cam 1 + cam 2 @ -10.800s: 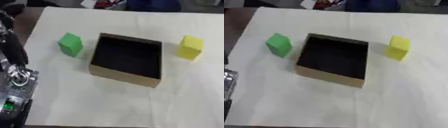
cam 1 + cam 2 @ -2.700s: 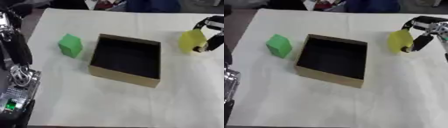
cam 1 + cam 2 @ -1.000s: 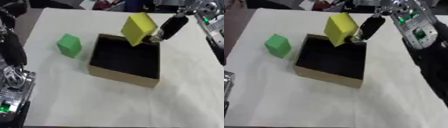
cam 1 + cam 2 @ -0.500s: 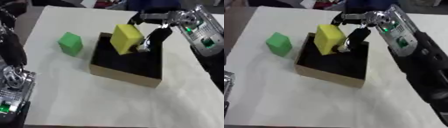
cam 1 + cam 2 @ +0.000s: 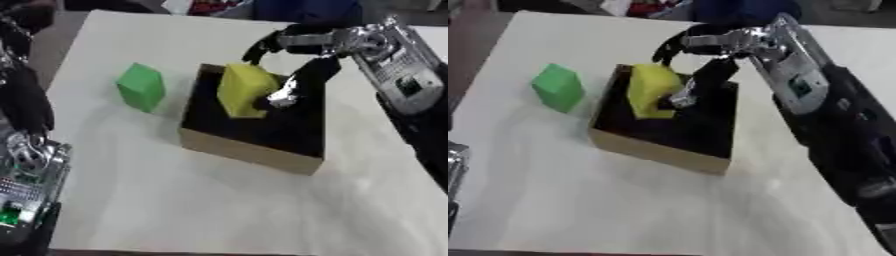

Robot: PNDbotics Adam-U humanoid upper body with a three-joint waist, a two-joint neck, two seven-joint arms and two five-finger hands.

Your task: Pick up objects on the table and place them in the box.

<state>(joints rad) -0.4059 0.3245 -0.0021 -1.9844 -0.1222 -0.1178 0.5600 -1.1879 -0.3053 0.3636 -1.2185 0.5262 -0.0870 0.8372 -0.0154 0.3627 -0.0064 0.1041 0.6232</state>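
So, mid-drop: right hand (image 5: 293, 85) letting go of yellow block (image 5: 243, 90) low inside the box (image 5: 249, 150), near its far-left wall. Next up, probably fetching green block (image 5: 141, 87), just left of box.

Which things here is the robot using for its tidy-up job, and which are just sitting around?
Part of the job:
yellow block, being released by the right hand inside the box
green block, on the table left of the box
brown cardboard box

Just there:
white table
red thing past the far edge
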